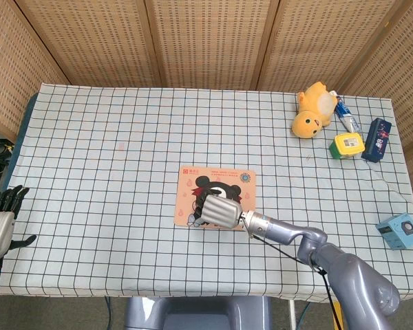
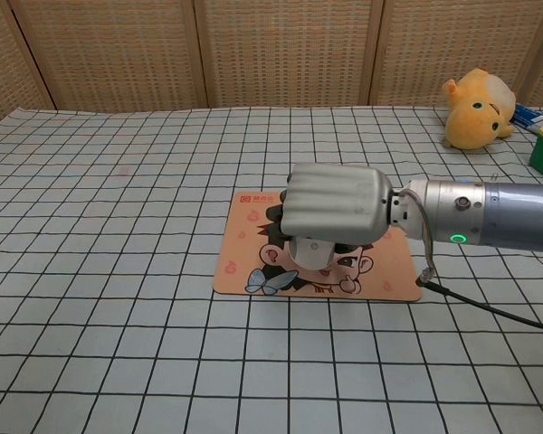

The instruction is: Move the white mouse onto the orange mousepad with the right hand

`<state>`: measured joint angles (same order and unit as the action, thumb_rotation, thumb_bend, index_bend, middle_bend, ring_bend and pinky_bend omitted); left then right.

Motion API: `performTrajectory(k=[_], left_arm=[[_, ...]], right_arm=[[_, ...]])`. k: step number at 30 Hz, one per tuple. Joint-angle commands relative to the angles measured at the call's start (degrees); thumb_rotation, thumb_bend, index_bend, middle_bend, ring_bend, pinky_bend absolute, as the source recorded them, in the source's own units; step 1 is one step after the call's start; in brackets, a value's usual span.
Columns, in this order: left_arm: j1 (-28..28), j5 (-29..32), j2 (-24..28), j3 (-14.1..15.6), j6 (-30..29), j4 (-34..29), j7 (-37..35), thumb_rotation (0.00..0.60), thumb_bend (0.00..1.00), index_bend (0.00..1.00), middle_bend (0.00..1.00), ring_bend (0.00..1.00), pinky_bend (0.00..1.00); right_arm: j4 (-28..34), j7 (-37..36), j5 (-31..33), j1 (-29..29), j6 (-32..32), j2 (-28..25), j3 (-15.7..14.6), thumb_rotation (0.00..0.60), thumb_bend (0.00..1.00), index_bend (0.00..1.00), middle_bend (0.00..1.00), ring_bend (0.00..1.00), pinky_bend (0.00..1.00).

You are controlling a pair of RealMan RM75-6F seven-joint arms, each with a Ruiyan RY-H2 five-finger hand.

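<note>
The orange mousepad [image 1: 230,180] [image 2: 394,268] with a cartoon face lies at the table's middle. My right hand [image 1: 220,211] [image 2: 337,205] sits low over its front half, fingers curled down around the white mouse [image 2: 309,252], which peeks out under the palm and rests on or just above the pad. In the head view the hand hides most of the mouse. My left hand [image 1: 0,221] stays at the table's left front edge, fingers spread, holding nothing.
At the back right are a yellow plush toy [image 1: 311,110] [image 2: 473,108], a tube [image 1: 345,114], a yellow-green box [image 1: 347,144] and a dark blue box [image 1: 376,139]. A light blue cube [image 1: 400,230] sits near the right edge. The right arm's cable [image 2: 489,307] trails over the checked cloth.
</note>
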<state>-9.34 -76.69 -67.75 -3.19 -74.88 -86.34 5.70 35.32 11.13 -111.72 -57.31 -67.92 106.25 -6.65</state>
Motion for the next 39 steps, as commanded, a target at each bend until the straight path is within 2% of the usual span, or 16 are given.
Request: performTrajectory(k=[1, 7, 13, 17, 26, 30, 33, 39], left_arm=[[-0.04, 0.05, 0.15, 0.01, 0.13, 0.05, -0.11, 0.6, 0.0, 0.0, 0.0, 0.0, 0.0], [-0.08, 0.18, 0.21, -0.02, 0.25, 0.17, -0.34, 0.6, 0.0, 0.0, 0.0, 0.0, 0.0], [-0.03, 0.47, 0.37, -0.14, 0.28, 0.15, -0.67, 0.6, 0.0, 0.0, 0.0, 0.0, 0.0], [0.0, 0.53, 0.39, -0.16, 0.22, 0.03, -0.71, 0.6, 0.0, 0.0, 0.0, 0.0, 0.0], [0.01, 0.48, 0.72, -0.09, 0.38, -0.21, -1.23, 0.6, 0.0, 0.0, 0.0, 0.0, 0.0], [0.08, 0.28, 0.83, -0.1, 0.09, -0.3, -1.43, 0.6, 0.0, 0.0, 0.0, 0.0, 0.0], [0.12, 0.17, 0.91, -0.1, -0.05, -0.39, -1.47, 0.6, 0.0, 0.0, 0.0, 0.0, 0.0], [0.34, -0.15, 1.14, -0.14, -0.69, -0.66, -1.75, 0.6, 0.0, 0.0, 0.0, 0.0, 0.0]], right_arm=[[-1.03, -0.06, 0.04, -0.09, -0.11, 0.77, -0.33, 0.6, 0.23, 0.8, 0.63, 0.61, 0.66], [-3.24, 0.63, 0.95, 0.12, 0.02, 2.02, -0.3, 0.6, 0.23, 0.79, 0.62, 0.61, 0.62], [-4.11, 1.36, 1.31, 0.27, 0.05, 2.5, -0.65, 0.6, 0.22, 0.77, 0.57, 0.56, 0.38], [-4.26, 2.11, 1.46, 0.52, -0.05, 2.76, -1.01, 0.6, 0.21, 0.68, 0.46, 0.43, 0.22], [-2.29, 5.73, 3.07, 1.0, 1.66, 2.26, -0.51, 0.6, 0.2, 0.4, 0.16, 0.09, 0.01], [-0.29, 7.38, 3.32, 1.53, 1.59, 1.31, -0.69, 0.6, 0.2, 0.37, 0.11, 0.02, 0.0], [0.65, 8.23, 3.42, 1.89, 1.57, 0.69, -0.84, 0.6, 0.2, 0.36, 0.08, 0.0, 0.0], [3.96, 10.44, 4.0, 3.5, -0.88, -2.03, -0.39, 0.6, 0.2, 0.35, 0.07, 0.0, 0.0]])
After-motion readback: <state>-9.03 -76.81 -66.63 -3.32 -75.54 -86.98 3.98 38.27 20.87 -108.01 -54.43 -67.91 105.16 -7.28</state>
